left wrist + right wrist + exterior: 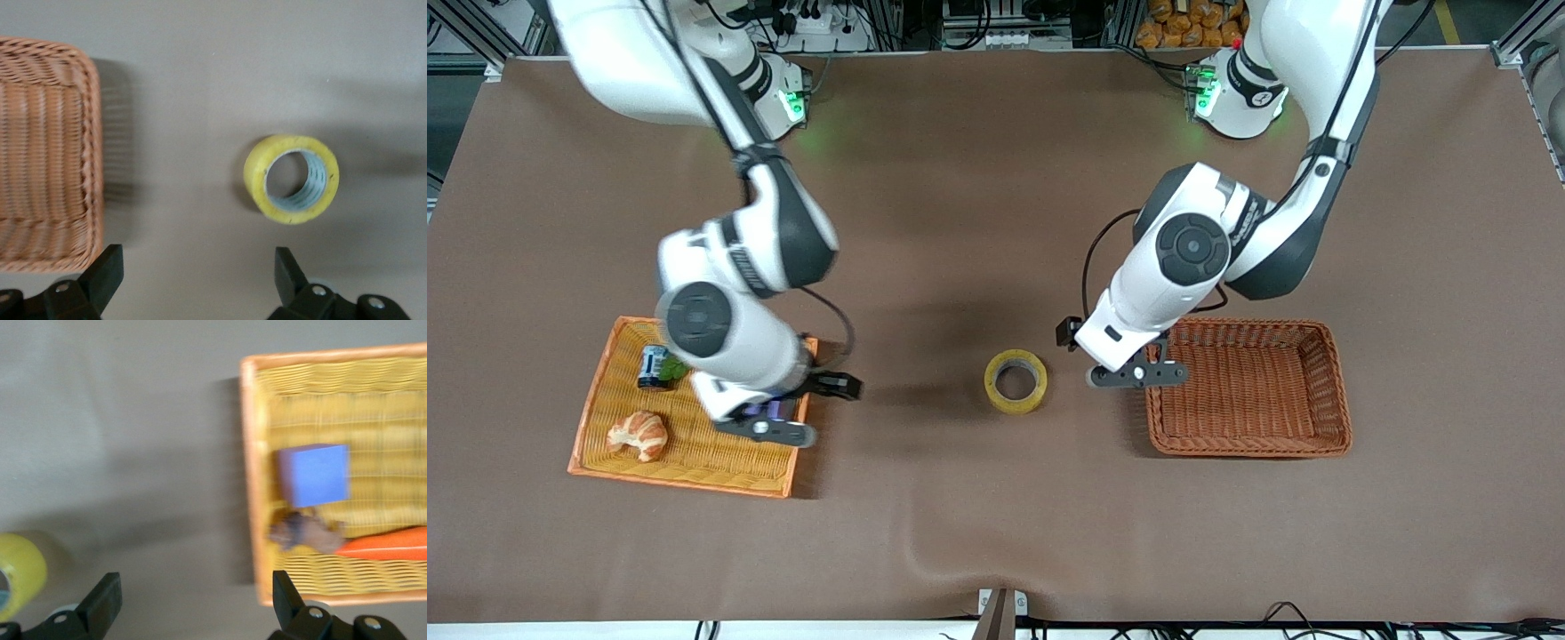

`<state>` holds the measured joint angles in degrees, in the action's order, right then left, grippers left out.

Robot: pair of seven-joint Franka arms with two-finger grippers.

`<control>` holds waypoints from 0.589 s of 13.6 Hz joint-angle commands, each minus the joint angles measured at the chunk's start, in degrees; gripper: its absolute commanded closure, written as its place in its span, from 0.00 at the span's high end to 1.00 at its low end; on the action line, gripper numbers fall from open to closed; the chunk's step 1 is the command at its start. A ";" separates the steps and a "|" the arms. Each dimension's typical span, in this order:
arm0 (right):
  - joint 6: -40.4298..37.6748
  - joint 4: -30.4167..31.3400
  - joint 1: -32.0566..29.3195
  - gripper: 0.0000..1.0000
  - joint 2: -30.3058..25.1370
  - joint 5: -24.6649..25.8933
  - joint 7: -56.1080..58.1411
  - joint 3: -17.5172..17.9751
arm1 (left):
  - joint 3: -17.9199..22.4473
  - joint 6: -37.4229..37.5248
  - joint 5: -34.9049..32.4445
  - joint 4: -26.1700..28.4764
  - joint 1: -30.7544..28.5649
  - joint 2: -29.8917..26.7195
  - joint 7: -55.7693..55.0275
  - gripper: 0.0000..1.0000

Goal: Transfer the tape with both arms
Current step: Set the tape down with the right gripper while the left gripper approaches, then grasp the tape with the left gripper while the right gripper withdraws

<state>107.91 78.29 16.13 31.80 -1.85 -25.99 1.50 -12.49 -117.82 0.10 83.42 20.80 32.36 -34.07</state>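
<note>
The tape (1017, 403), a yellowish roll with a grey-white core, lies flat on the brown table near its middle. My left gripper (1138, 374) hangs open and empty over the bare table between the tape and the brown wicker basket (1249, 442). In the left wrist view the tape (255, 175) lies ahead of the open left gripper (199, 275), apart from both fingers. My right gripper (769, 429) is open and empty over the edge of the yellow tray (694, 464) that faces the table's middle. The right wrist view catches the tape (20, 568) at its border, off to one side of the right gripper (195, 597).
The yellow tray holds a croissant (639, 435), a small can (653, 366), a purple cube (315, 475), a carrot (387, 545) and a dark lump (303, 530). The brown basket (47, 153) has nothing in it. Open cloth lies around the tape.
</note>
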 commanded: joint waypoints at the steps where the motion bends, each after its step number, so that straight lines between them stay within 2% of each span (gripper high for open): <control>1: -1.12 8.79 -6.01 1.00 -9.19 -2.37 7.86 1.31 | 0.45 -6.16 1.13 -3.35 3.18 6.12 -2.31 1.00; 4: -3.32 12.48 -11.20 1.00 -15.52 -2.37 16.04 1.05 | 0.54 -16.45 1.13 -4.57 4.51 10.86 -4.34 1.00; 5: -3.50 14.15 -12.60 1.00 -17.80 -2.28 17.80 0.96 | 0.71 -18.13 1.04 -5.63 5.73 12.79 -4.60 1.00; 8: -5.95 18.99 -16.38 1.00 -25.53 -2.28 25.62 0.79 | 2.38 -18.32 -1.58 -5.29 8.11 13.95 -3.90 1.00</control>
<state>102.49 90.66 2.29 13.67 -3.43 -4.71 1.48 -11.67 -136.15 -0.07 80.26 27.04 45.02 -38.07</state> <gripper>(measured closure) 0.000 0.000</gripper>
